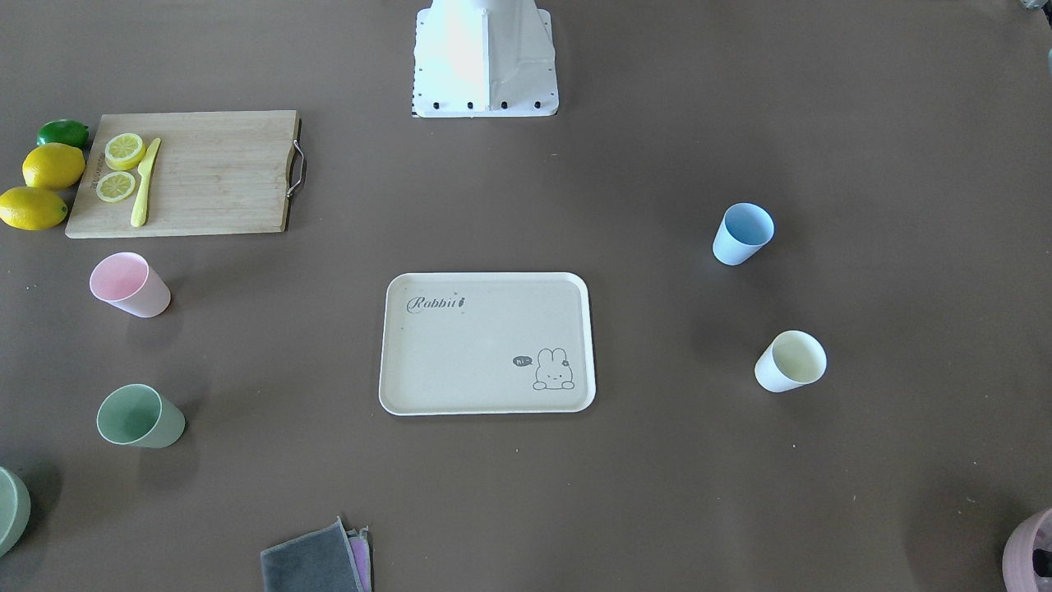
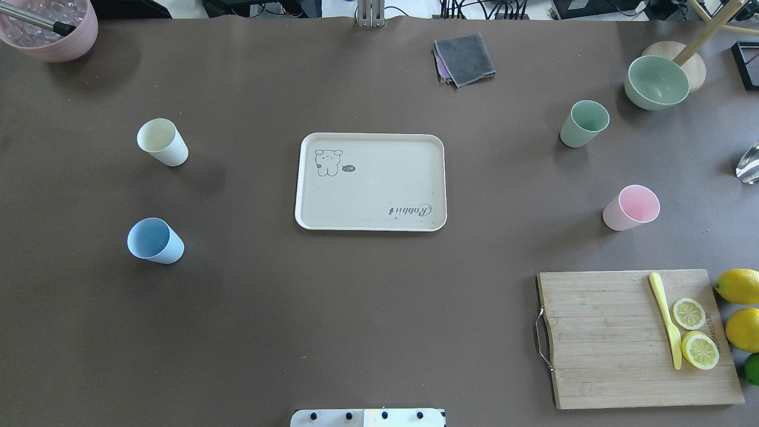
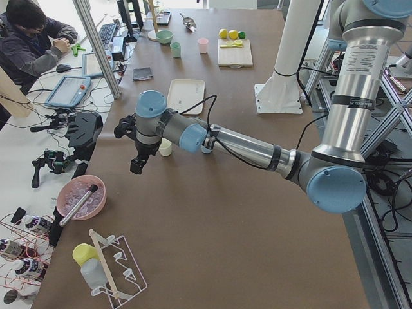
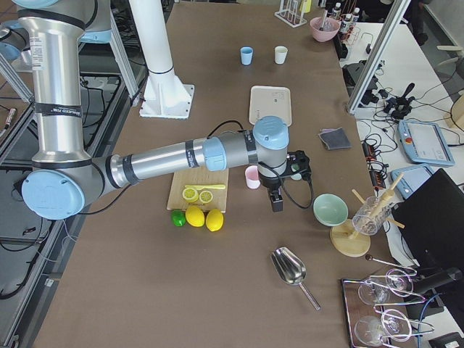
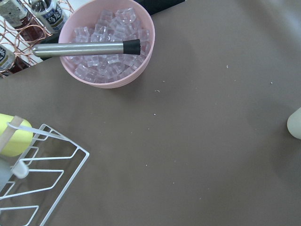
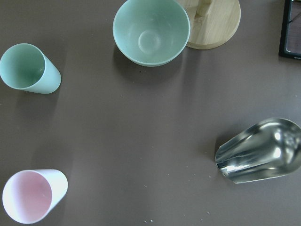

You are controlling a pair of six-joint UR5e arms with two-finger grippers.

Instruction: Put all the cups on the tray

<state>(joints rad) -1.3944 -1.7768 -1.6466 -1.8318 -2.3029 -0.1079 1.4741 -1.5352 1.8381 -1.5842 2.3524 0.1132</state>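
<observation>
The blue cup (image 2: 155, 240) and cream cup (image 2: 162, 142) stand left of the tray (image 2: 379, 190), the green cup (image 2: 584, 123) and pink cup (image 2: 632, 207) right of it, all well apart. A pink bowl (image 5: 113, 82) holds ice cubes (image 5: 108, 66). Whether the left gripper (image 3: 136, 164) or right gripper (image 4: 277, 203) is closed, I cannot tell.

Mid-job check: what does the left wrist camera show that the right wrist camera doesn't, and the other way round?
Only the left wrist view: a pink bowl of ice with a metal-handled tool lying across it, a white wire rack, and the edge of the cream cup.
Only the right wrist view: the green cup and pink cup, both upright, a green bowl, a wooden disc and a metal scoop.
Shared: just the brown table. Neither shows the tray.
</observation>
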